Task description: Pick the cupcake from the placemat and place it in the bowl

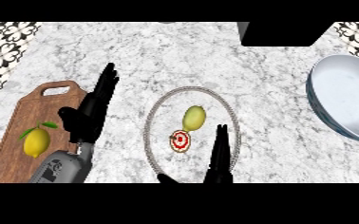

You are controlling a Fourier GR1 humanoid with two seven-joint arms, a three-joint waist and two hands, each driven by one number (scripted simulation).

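Marbled tabletop (210,57) carries a round placemat (150,118). The cupcake (181,141) sits on it, below a yellow-green fruit (194,118). The bowl (336,95) stands well apart at the right edge. The right hand (219,163) lies just right of the cupcake, fingers straight, holding nothing. The left hand (95,107) is open and empty beside a cutting board (21,118) bearing a lemon (36,141).

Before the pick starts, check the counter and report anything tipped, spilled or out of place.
Nothing stands out. The cupcake sits on the placemat close beside a yellow-green fruit, the bowl stands at the right edge, and a lemon lies on the cutting board. No spill or damage shows.
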